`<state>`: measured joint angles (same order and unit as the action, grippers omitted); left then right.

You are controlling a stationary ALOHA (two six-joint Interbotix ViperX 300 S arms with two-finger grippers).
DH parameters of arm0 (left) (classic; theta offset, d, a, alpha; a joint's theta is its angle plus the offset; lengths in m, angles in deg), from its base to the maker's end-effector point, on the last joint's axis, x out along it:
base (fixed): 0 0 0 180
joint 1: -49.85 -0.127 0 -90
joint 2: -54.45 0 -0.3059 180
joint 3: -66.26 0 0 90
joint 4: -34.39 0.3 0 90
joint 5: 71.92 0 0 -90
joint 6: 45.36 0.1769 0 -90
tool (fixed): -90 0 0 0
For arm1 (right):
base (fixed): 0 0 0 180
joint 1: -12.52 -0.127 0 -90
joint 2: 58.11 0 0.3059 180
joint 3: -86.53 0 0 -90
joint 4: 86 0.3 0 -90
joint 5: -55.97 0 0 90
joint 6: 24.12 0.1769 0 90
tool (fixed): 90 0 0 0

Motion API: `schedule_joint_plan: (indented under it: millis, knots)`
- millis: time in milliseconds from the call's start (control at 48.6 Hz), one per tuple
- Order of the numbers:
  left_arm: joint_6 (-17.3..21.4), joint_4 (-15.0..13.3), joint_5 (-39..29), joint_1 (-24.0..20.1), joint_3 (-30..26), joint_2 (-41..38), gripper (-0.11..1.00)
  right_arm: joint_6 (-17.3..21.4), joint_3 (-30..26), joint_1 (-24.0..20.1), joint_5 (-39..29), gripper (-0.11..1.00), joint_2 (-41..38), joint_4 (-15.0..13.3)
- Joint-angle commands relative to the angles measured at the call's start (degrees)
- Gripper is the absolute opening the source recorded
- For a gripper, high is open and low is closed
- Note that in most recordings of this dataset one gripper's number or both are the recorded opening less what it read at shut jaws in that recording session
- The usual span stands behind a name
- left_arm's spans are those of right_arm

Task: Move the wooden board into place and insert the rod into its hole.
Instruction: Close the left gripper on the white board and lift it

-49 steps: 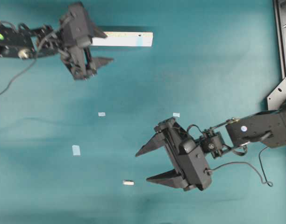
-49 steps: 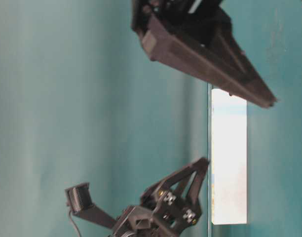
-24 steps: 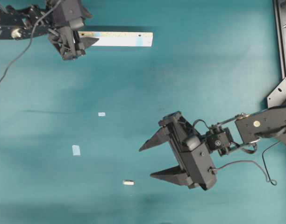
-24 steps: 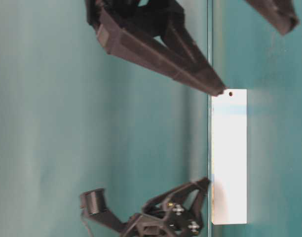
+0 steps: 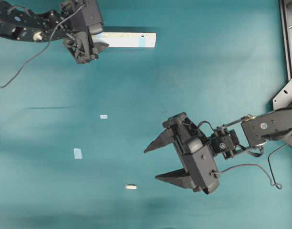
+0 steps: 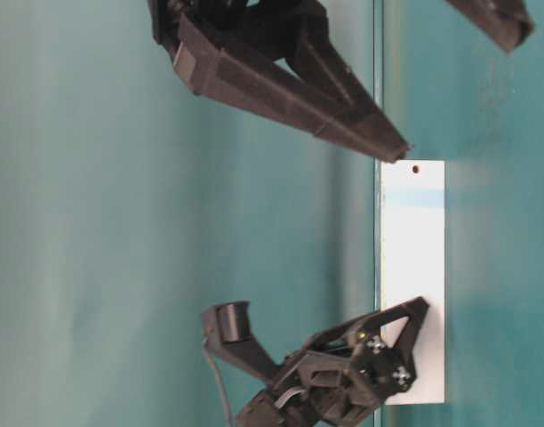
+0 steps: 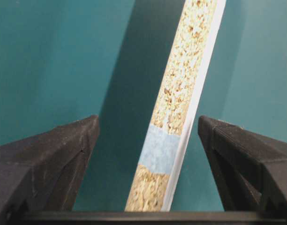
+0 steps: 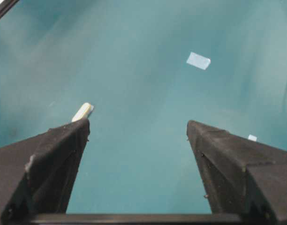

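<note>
The board (image 5: 129, 40) lies flat at about 11 o'clock in the overhead view, its long axis running 9 to 3 o'clock. One dark hole (image 5: 142, 35) shows near its 3 o'clock end, beside a pale blue band across the wood. The other end is hidden under the left gripper (image 5: 96, 40). In the left wrist view the board (image 7: 181, 108) runs away from the camera between the two fingers, tilted toward 1 o'clock, its speckled edge and blue band in plain sight. The left jaws stand wide, one finger on each side of the board; whether either touches it cannot be told.

One rod (image 5: 130, 187) lies at about 6 o'clock in the overhead view, well apart from the board, with its long axis 9 to 3 o'clock. In the right wrist view the rod (image 8: 82, 112) sits just beyond the left-hand fingertip.

The right gripper (image 5: 153, 162) is at about 4 o'clock, pointing toward 9 o'clock, its jaws wide and holding nothing.

Two small tape squares can be counted overhead: one (image 5: 103, 116) near the middle and one (image 5: 78, 153) at about 8 o'clock.

The table (image 5: 222, 71) is a plain teal surface. A metal frame (image 5: 288, 38) runs along the 3 o'clock edge.
</note>
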<state>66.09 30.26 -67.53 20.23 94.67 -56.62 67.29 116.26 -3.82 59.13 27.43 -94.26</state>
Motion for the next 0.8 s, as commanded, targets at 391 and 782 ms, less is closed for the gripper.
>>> schedule_joint_plan:
  millis: [391, 782]
  knots:
    - [0.0, 0.18, 1.85, 1.49, -1.93, -2.81, 0.89, 0.26, -1.85, -0.09, -1.67, 0.93, 1.41, 0.18]
    - [-0.09, 0.18, 1.67, 1.58, -1.05, -2.64, 0.23, 0.26, -3.16, 0.0, -3.69, 0.93, 1.93, 0.18]
